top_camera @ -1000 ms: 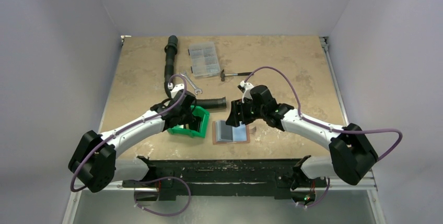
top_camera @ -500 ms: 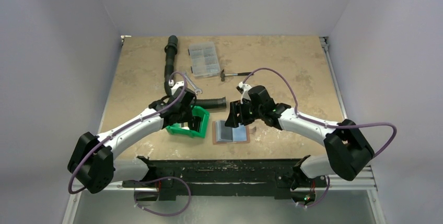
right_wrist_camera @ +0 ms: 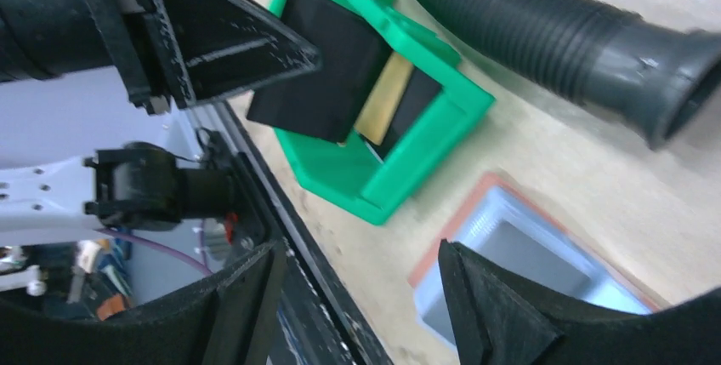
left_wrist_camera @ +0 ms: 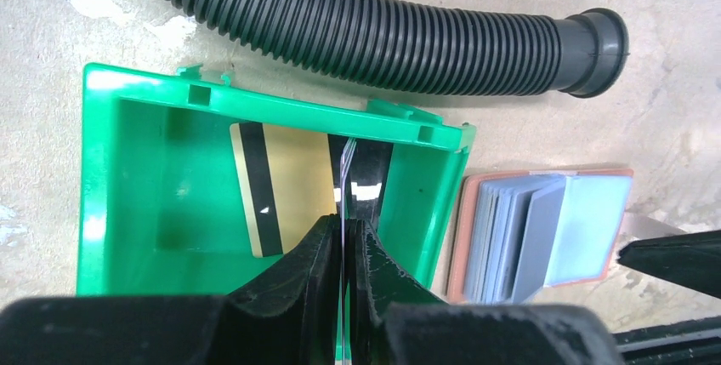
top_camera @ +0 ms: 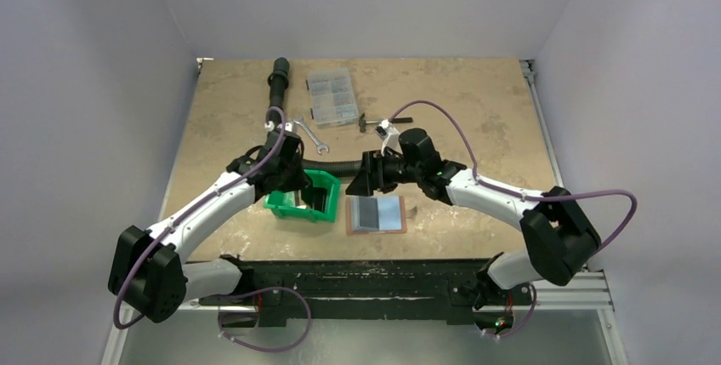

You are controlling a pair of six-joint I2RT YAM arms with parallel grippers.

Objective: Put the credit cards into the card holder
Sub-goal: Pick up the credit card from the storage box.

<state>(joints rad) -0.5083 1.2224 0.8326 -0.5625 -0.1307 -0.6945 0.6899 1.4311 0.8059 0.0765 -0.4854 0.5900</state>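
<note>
Lifting looks like the step in hand. Left gripper [left_wrist_camera: 343,227] is pressed together on 1 card [left_wrist_camera: 343,179], which it holds edge-on above the bin [left_wrist_camera: 102,169]. At least 2 more cards lie inside the bin, a gold card [left_wrist_camera: 285,185] with a black stripe and a black card [left_wrist_camera: 372,169].

Holder [top_camera: 376,213] lies open and pockets-up, just right of the bin at the near table edge. Whether any pocket is already filled cannot be told.

Changes over the last 1 s:
- The left wrist has drawn back toward the far side, and more of the bin's interior shows in the top view.
- Right gripper [top_camera: 364,179] has swung left off the holder. It now hangs near the hose [top_camera: 336,165] mouth with its jaws spread, gripping nothing.

Judgement: the holder is uncovered, so the way in is clear. Next comes a handover to the right gripper, then turning the card to meet a pocket. The pinch is thin and may slip.
</note>
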